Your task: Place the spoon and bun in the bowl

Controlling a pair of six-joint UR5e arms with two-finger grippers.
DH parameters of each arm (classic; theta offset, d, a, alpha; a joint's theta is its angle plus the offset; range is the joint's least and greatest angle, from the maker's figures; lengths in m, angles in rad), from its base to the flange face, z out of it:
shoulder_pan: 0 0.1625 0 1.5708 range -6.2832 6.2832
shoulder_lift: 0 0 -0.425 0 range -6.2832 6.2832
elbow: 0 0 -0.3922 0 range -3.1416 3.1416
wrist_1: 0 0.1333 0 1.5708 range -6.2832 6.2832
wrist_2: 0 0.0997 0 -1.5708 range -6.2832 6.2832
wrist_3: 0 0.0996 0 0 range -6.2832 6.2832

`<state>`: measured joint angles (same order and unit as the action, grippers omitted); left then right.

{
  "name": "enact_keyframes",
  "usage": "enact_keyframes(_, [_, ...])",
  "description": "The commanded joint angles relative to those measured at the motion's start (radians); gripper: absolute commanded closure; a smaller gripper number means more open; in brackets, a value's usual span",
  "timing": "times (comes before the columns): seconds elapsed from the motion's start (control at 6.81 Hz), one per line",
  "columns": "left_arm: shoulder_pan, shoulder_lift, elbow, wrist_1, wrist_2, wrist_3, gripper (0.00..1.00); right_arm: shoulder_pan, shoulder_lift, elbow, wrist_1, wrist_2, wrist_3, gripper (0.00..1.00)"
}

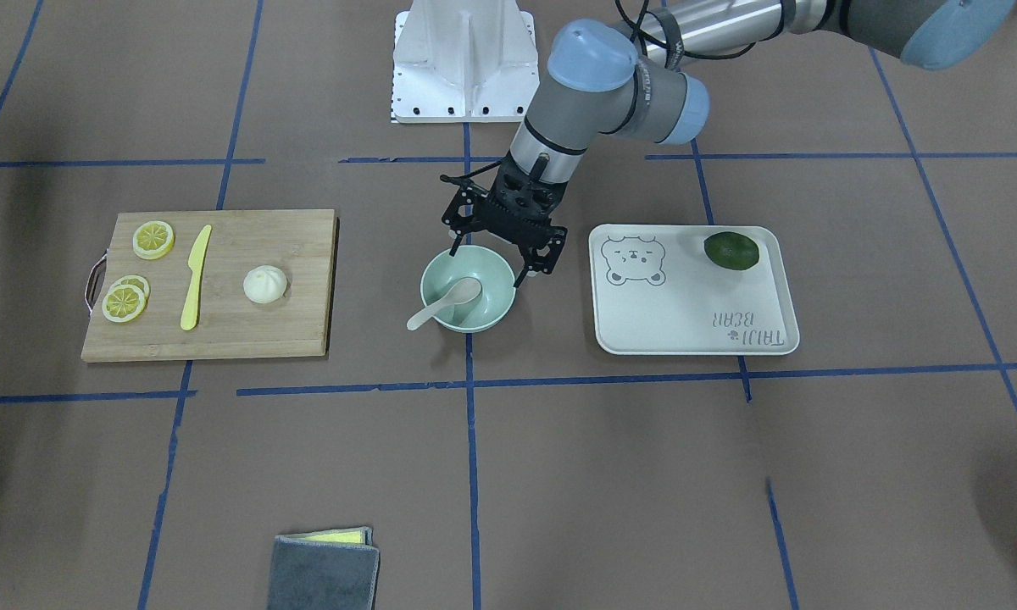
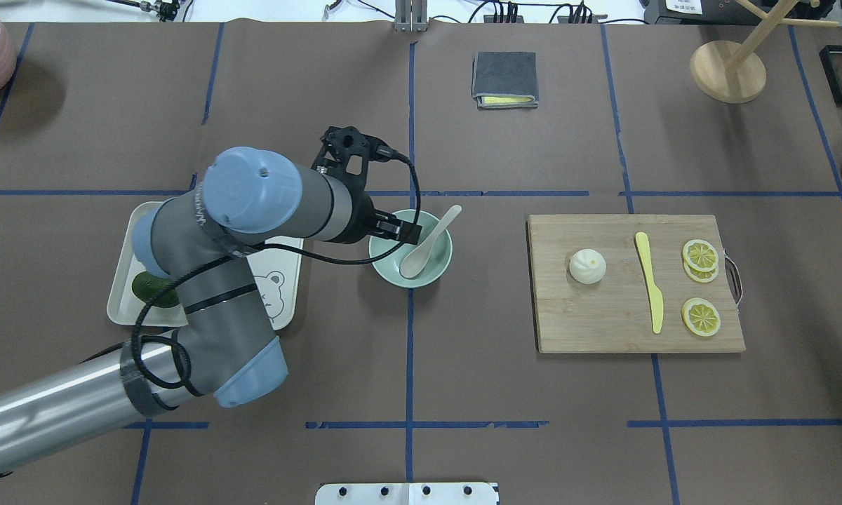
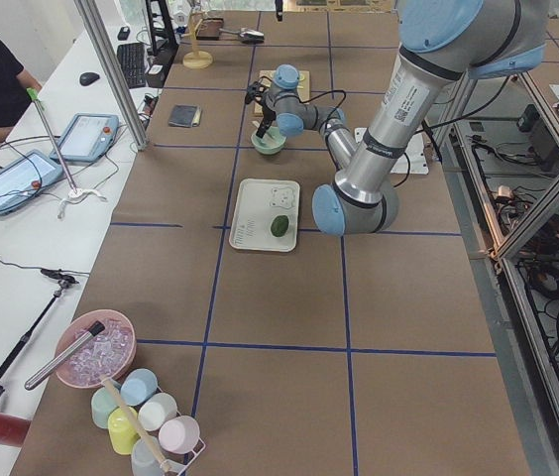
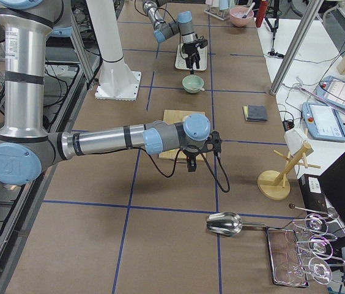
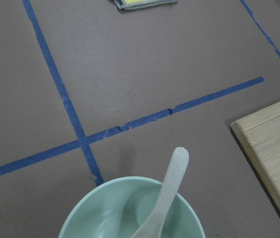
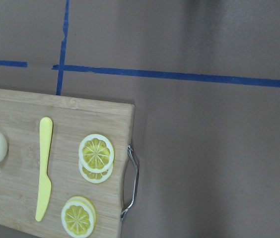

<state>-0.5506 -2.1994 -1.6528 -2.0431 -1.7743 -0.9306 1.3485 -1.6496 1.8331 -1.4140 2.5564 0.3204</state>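
The mint-green bowl [image 1: 485, 319] stands at the table's middle. The off-white spoon [image 1: 446, 303] lies in it, scoop inside, handle sticking out over the rim; it also shows in the overhead view [image 2: 428, 240] and the left wrist view [image 5: 166, 198]. My left gripper [image 1: 491, 259] is open and empty just above the bowl's robot-side rim. The white bun [image 1: 265, 284] sits on the wooden cutting board [image 1: 246, 335], apart from the bowl. My right gripper [image 4: 189, 160] shows in the exterior right view and at the top edge of the exterior left view, hovering near the board's outer end; I cannot tell whether it is open or shut.
On the board lie a yellow knife [image 1: 195, 277] and lemon slices [image 1: 125, 301]. A white tray [image 1: 669, 313] with a dark green fruit [image 1: 731, 251] stands on the bowl's other side. A grey cloth [image 1: 324, 568] lies at the operators' edge.
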Motion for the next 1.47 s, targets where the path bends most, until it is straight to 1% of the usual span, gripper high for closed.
enact_keyframes(0.0, [-0.054,0.134,-0.094,0.047,-0.010,0.116,0.06,-0.218,0.046,0.003,0.279,-0.210,0.481,0.00])
enact_keyframes(0.15, [-0.095,0.211,-0.190,0.129,-0.022,0.230,0.06,-0.336,0.141,0.006,0.306,-0.278,0.707,0.00])
enact_keyframes(0.29, [-0.150,0.255,-0.235,0.170,-0.058,0.292,0.06,-0.459,0.201,0.006,0.305,-0.388,0.864,0.00])
enact_keyframes(0.44, [-0.201,0.329,-0.270,0.172,-0.109,0.335,0.06,-0.568,0.247,0.003,0.293,-0.510,0.935,0.00])
enact_keyframes(0.59, [-0.266,0.372,-0.275,0.170,-0.196,0.393,0.06,-0.638,0.272,-0.015,0.262,-0.533,0.950,0.00])
enact_keyframes(0.73, [-0.281,0.371,-0.271,0.170,-0.215,0.397,0.05,-0.675,0.331,-0.043,0.198,-0.594,0.951,0.00])
enact_keyframes(0.88, [-0.279,0.366,-0.269,0.170,-0.217,0.388,0.05,-0.699,0.336,-0.060,0.169,-0.608,0.951,0.00])
enact_keyframes(1.03, [-0.279,0.366,-0.268,0.169,-0.217,0.388,0.04,-0.698,0.329,-0.057,0.167,-0.604,0.951,0.00])
enact_keyframes(1.17, [-0.279,0.366,-0.265,0.169,-0.217,0.388,0.04,-0.700,0.333,-0.057,0.165,-0.602,0.951,0.07])
enact_keyframes(1.32, [-0.276,0.365,-0.265,0.169,-0.217,0.386,0.03,-0.697,0.327,-0.055,0.165,-0.598,0.951,0.32])
